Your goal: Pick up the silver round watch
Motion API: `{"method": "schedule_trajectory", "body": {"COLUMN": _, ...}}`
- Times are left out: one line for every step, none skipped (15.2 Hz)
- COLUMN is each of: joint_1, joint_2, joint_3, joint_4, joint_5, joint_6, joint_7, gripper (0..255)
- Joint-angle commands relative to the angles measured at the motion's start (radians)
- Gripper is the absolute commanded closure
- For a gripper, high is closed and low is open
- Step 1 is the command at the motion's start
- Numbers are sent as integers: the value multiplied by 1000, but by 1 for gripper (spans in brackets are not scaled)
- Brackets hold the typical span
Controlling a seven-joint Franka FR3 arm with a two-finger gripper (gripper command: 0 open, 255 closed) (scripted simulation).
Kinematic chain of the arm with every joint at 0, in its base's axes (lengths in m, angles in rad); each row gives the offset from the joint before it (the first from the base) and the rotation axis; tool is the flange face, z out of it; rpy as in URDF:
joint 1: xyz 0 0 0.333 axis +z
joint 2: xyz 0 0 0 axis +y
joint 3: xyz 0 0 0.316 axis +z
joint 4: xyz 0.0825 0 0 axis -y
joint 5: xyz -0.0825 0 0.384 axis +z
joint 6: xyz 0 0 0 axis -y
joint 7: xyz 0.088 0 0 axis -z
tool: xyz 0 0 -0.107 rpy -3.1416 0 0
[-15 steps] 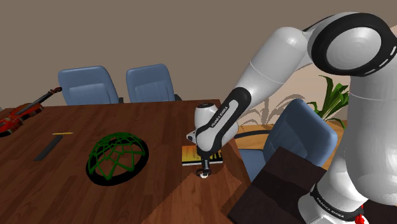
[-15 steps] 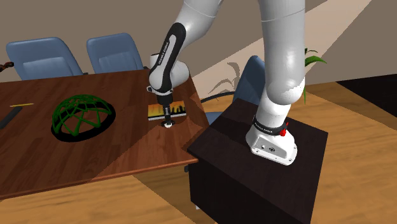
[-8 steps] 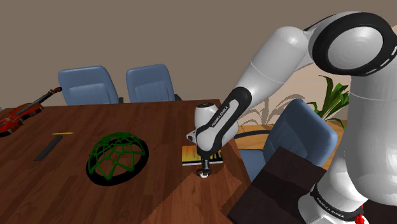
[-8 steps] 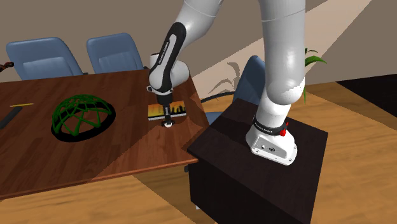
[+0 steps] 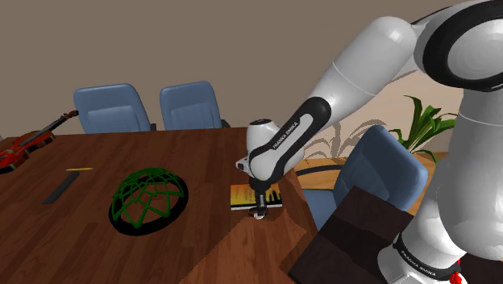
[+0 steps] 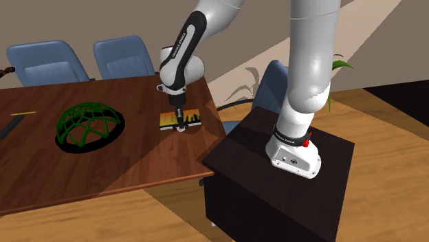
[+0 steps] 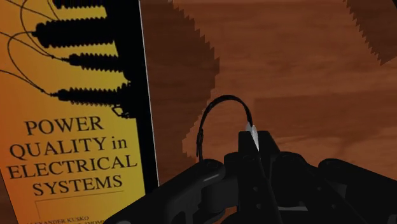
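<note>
My black gripper (image 5: 259,211) points down over the wooden table (image 5: 185,153) near its edge by the stand. In the wrist view its fingers (image 7: 254,165) are shut on the silver round watch (image 7: 253,135), seen edge-on as a thin silver sliver. The watch's black strap (image 7: 205,124) loops out beyond the fingertips. The gripper (image 6: 180,127) hangs a little above the table (image 6: 103,165), beside a yellow-orange book (image 5: 243,195) titled "Power Quality in Electrical Systems" (image 7: 70,153).
A green wire dome (image 5: 149,198) on a black ring sits toward the shoulder view's left. A dark bar (image 5: 59,190), a yellow pencil (image 5: 78,169) and a violin (image 5: 24,145) lie farther left. Blue chairs (image 5: 192,103) stand behind the table and another (image 5: 379,173) beside the dark stand (image 5: 363,242).
The arm has risen and the gripper has lifted slightly off the table beside the book, carrying the watch with it.
</note>
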Motion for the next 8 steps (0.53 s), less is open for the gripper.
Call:
{"method": "schedule_trajectory", "body": {"joint_1": 0, "joint_2": -26, "joint_3": -1, "joint_4": 0, "joint_5": -5, "joint_6": -27, "joint_7": 7, "gripper": 255}}
{"method": "schedule_trajectory", "body": {"joint_1": 0, "joint_2": -39, "joint_3": -2, "joint_4": 0, "joint_5": -7, "joint_6": -39, "joint_7": 10, "gripper": 255}}
{"method": "schedule_trajectory", "body": {"joint_1": 0, "joint_2": -52, "joint_3": -3, "joint_4": 0, "joint_5": -9, "joint_6": -52, "joint_7": 13, "gripper": 255}}
{"method": "schedule_trajectory", "body": {"joint_1": 0, "joint_2": -64, "joint_3": -3, "joint_4": 0, "joint_5": -11, "joint_6": -65, "joint_7": 16, "gripper": 255}}
{"method": "schedule_trajectory", "body": {"joint_1": 0, "joint_2": -77, "joint_3": -4, "joint_4": 1, "joint_5": -12, "joint_6": -78, "joint_7": 19, "gripper": 255}}
{"method": "schedule_trajectory", "body": {"joint_1": 0, "joint_2": -89, "joint_3": -4, "joint_4": 2, "joint_5": -14, "joint_6": -91, "joint_7": 22, "gripper": 255}}
{"method": "schedule_trajectory", "body": {"joint_1": 0, "joint_2": -91, "joint_3": -4, "joint_4": 2, "joint_5": -15, "joint_6": -93, "joint_7": 22, "gripper": 255}}
{"method": "schedule_trajectory", "body": {"joint_1": 0, "joint_2": -91, "joint_3": -4, "joint_4": 2, "joint_5": -15, "joint_6": -93, "joint_7": 22, "gripper": 255}}
